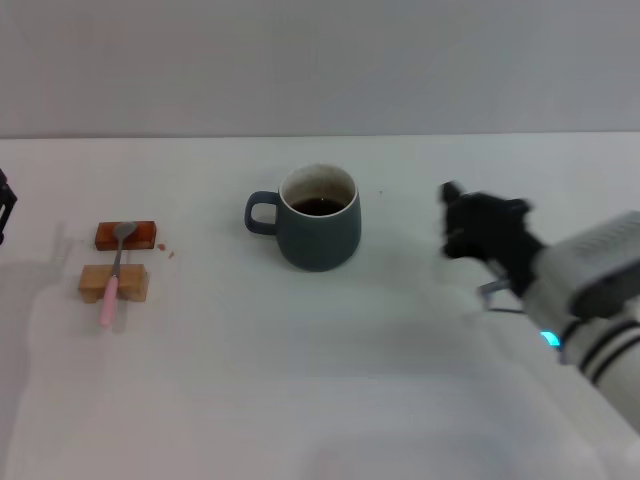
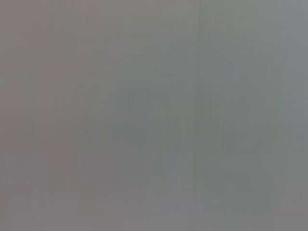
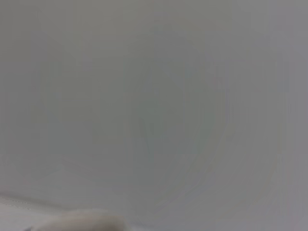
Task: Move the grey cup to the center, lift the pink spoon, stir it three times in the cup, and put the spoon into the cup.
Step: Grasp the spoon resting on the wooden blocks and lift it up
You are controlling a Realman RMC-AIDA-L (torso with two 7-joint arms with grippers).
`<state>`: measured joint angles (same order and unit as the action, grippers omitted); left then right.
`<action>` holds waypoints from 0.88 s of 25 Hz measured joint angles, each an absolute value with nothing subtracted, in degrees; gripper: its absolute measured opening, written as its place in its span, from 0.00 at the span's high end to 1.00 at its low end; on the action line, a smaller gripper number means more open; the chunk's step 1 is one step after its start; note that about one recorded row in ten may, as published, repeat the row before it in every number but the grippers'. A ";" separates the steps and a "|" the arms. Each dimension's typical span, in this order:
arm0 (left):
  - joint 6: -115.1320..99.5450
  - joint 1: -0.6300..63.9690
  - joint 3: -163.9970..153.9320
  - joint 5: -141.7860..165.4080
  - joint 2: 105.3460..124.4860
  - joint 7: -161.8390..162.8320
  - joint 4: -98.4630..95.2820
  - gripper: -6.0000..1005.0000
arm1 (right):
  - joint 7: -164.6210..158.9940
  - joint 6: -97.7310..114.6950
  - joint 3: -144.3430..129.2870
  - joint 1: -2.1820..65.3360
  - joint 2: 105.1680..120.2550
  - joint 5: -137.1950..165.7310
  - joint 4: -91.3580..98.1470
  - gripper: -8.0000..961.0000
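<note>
The grey cup [image 1: 319,219] stands upright near the middle of the white table [image 1: 330,400], its handle pointing to the left and dark liquid inside. The pink spoon [image 1: 114,271] lies at the far left, resting across a reddish-brown block [image 1: 126,235] and a tan wooden block [image 1: 113,283], bowl toward the back. My right gripper [image 1: 452,220] hovers to the right of the cup, apart from it, and holds nothing. My left gripper [image 1: 4,205] shows only as a dark sliver at the left edge. Both wrist views show only blank grey surface.
The table's far edge meets a plain grey wall [image 1: 320,60]. A few small crumbs [image 1: 168,250] lie beside the reddish-brown block.
</note>
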<state>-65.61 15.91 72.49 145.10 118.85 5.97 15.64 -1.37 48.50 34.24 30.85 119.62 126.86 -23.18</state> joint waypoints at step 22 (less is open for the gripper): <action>-68.55 5.00 53.45 145.20 118.67 6.76 21.39 0.16 | 0.18 79.26 48.28 14.70 119.31 109.09 -7.86 0.99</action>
<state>-68.55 5.00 53.45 145.20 118.67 6.76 21.39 0.18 79.26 48.28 14.70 119.31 109.09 -7.86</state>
